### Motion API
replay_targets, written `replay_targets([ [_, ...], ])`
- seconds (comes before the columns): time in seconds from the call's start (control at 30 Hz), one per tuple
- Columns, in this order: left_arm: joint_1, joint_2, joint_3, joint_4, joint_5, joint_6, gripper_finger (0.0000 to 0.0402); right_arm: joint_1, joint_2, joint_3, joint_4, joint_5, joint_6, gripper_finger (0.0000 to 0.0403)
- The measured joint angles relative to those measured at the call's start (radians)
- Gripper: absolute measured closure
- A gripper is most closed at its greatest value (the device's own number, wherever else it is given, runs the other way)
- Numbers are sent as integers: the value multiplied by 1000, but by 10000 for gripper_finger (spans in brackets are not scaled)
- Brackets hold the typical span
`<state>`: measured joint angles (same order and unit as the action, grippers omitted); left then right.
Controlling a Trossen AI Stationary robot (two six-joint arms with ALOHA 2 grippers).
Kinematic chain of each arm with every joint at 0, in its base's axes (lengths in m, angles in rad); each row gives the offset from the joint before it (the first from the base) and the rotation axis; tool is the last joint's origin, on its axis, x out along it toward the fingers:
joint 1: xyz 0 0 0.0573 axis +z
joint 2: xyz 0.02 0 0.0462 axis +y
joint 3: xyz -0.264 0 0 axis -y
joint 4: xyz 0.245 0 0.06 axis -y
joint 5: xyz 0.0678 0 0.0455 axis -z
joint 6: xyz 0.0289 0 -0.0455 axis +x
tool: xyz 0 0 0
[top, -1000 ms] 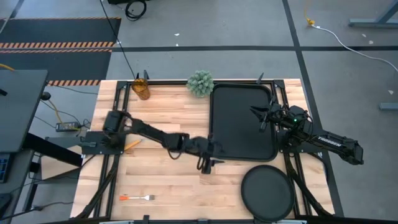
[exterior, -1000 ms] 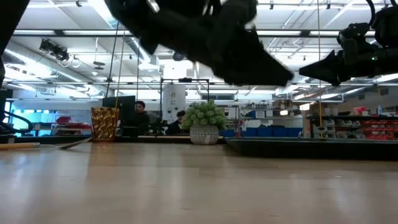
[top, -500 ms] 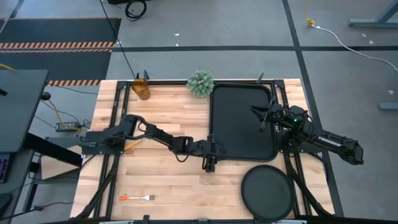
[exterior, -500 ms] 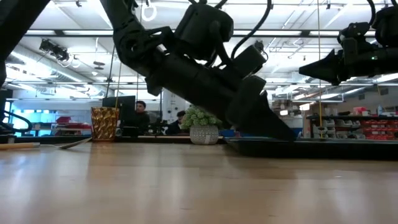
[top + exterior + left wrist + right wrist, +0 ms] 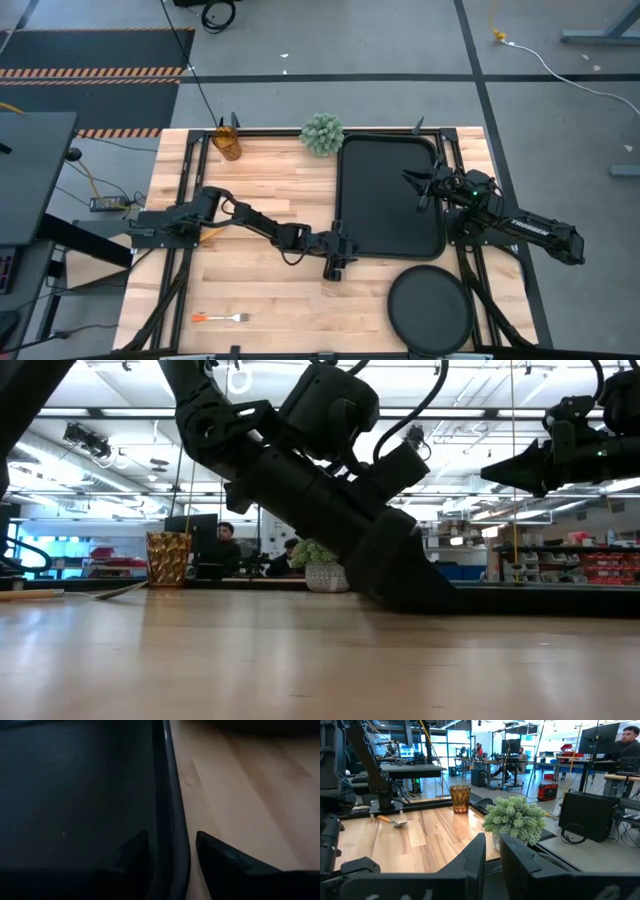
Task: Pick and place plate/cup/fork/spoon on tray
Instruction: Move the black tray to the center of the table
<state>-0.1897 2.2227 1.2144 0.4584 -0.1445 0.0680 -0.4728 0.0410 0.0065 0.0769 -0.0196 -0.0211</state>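
The black tray lies at the table's far right, with the round plate near of it. My left gripper is low at the tray's left near corner and open. One finger is inside the tray's near rim and the other finger outside it, over the wood. I cannot tell if they touch it. The amber cup stands at the far left, and the fork lies at the near left. The spoon lies partly under the left arm. My right gripper hovers over the tray with a narrow gap.
A green spiky plant stands at the far edge beside the tray's left far corner. The left arm stretches low across the middle of the table. People sit at desks in the room beyond the table.
My left gripper has gone down from above the table to just over the tabletop at the tray's left near corner, tipping its fingers lower. My right arm has kept still.
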Motion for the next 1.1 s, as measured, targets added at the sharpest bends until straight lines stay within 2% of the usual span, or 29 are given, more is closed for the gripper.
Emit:
replay_targets([
  [0.13, 4, -2, 1, -30, 5, -10, 258, 0, 0, 0, 0, 0, 0, 341],
  [0.33, -1, -3, 0, -19, -4, 36, 347, 0, 0, 0, 0, 0, 0, 341],
  [0.6, -1, -9, -5, 34, 8, 28, 349, 0, 0, 0, 0, 0, 0, 341],
  [0.77, -16, -83, -8, -30, 11, 26, 349, 0, 0, 0, 2, 0, 0, 341],
  [1.1, -20, -199, -5, 42, -2, 41, 355, 0, 0, 0, 5, 0, 0, 341],
])
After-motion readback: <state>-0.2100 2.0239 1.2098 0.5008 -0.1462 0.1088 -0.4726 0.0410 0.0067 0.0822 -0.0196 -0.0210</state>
